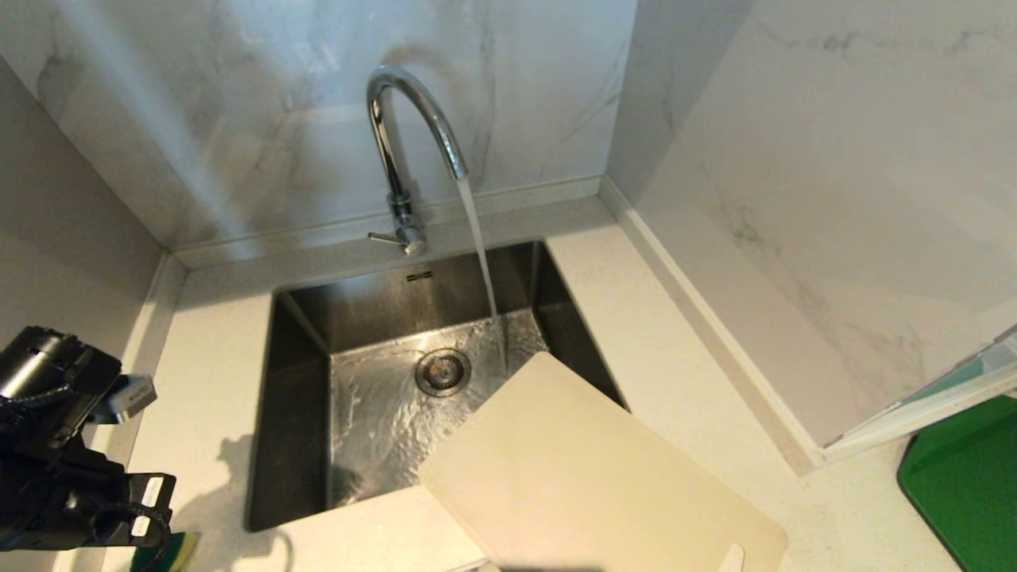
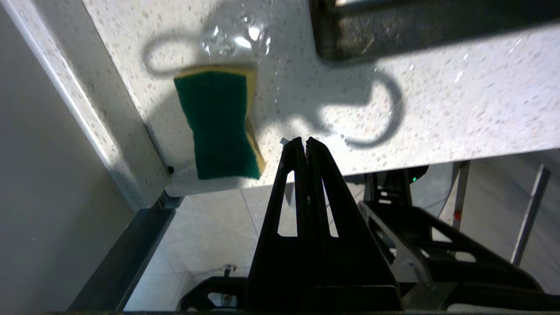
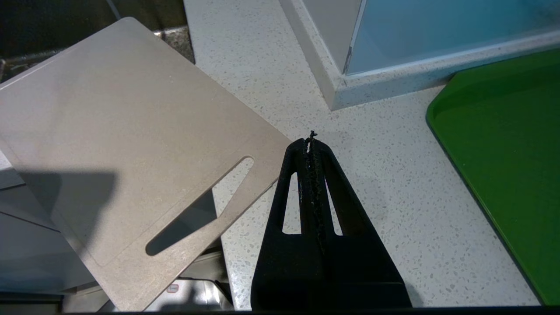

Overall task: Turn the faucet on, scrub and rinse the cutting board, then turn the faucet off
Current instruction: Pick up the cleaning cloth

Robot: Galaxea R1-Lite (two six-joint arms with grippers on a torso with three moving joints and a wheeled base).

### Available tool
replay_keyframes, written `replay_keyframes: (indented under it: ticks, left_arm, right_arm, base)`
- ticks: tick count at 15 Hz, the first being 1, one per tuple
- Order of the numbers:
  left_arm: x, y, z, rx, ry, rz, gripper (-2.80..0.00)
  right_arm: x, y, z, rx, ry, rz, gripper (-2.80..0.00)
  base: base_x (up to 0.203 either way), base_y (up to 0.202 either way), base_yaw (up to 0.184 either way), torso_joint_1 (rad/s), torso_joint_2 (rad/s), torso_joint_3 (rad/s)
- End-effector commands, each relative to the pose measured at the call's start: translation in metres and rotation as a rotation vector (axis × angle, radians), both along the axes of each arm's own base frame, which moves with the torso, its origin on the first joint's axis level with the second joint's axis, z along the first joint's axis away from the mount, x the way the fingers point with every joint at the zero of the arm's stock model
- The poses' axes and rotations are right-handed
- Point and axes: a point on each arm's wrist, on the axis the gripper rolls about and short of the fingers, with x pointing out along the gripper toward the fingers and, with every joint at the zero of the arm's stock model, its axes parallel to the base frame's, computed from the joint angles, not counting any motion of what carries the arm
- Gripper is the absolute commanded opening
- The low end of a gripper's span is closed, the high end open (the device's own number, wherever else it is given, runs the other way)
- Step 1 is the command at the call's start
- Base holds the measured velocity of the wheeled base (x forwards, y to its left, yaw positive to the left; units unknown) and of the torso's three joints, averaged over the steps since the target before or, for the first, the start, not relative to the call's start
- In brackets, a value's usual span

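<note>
The chrome gooseneck faucet (image 1: pixel 405 151) stands behind the sink (image 1: pixel 302 381) and water runs from its spout onto the sink floor. The cream cutting board (image 1: pixel 580 477) lies across the sink's near right corner and the counter; its slot handle (image 3: pixel 201 205) shows in the right wrist view. My left gripper (image 2: pixel 305 141) is shut and empty above the counter's front edge, just beside a green-and-yellow sponge (image 2: pixel 221 122). In the head view the left arm (image 1: pixel 63 453) is at the far left. My right gripper (image 3: pixel 311 142) is shut and empty beside the board's handle end.
A dark green board (image 1: pixel 965 485) lies on the counter at the right, past a marble wall corner (image 1: pixel 802 453). A wall borders the counter on the left. A puddle of water (image 2: pixel 236 41) sits beyond the sponge.
</note>
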Motion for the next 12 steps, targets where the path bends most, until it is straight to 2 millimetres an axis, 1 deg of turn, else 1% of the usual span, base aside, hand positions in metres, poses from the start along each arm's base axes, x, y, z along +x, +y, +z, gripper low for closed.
replay_keyframes:
  ticks: [1, 3, 5, 6, 8, 10, 12]
  left_arm:
    - [-0.003, 0.007, -0.012, 0.028, 0.055, 0.019, -2.80]
    - [-0.002, 0.016, -0.023, 0.038, 0.102, 0.037, -2.80]
    - [0.002, 0.018, -0.033, 0.026, 0.098, 0.044, -2.80]
    - [0.006, 0.020, -0.041, 0.029, 0.092, 0.063, 0.00]
    - [0.008, 0.023, -0.048, 0.029, 0.085, 0.103, 0.00]
    - [0.007, 0.025, -0.048, 0.019, 0.082, 0.130, 0.00]
    - [0.002, 0.031, -0.057, 0.012, 0.106, 0.176, 0.00]
  right_arm:
    - [0.000, 0.000, 0.000, 0.000, 0.002, 0.001, -2.80]
    - [0.000, 0.000, 0.000, 0.000, 0.001, 0.001, -2.80]
    - [0.000, 0.000, 0.000, 0.000, 0.002, 0.001, -2.80]
    - [0.000, 0.000, 0.000, 0.000, 0.002, 0.001, -2.80]
    - [0.000, 0.000, 0.000, 0.000, 0.000, 0.001, -2.80]
    - [0.000, 0.000, 0.000, 0.000, 0.002, 0.001, -2.80]
    - [0.000, 0.000, 0.000, 0.000, 0.002, 0.001, -2.80]
  base:
    - [0.000, 0.000, 0.000, 0.000, 0.00, 0.000]
    - [0.000, 0.000, 0.000, 0.000, 0.00, 0.000]
    - [0.000, 0.000, 0.000, 0.000, 0.00, 0.000]
    - [0.000, 0.000, 0.000, 0.000, 0.00, 0.000]
    - [0.000, 0.000, 0.000, 0.000, 0.00, 0.000]
    - [0.000, 0.000, 0.000, 0.000, 0.00, 0.000]
    - [0.000, 0.000, 0.000, 0.000, 0.00, 0.000]
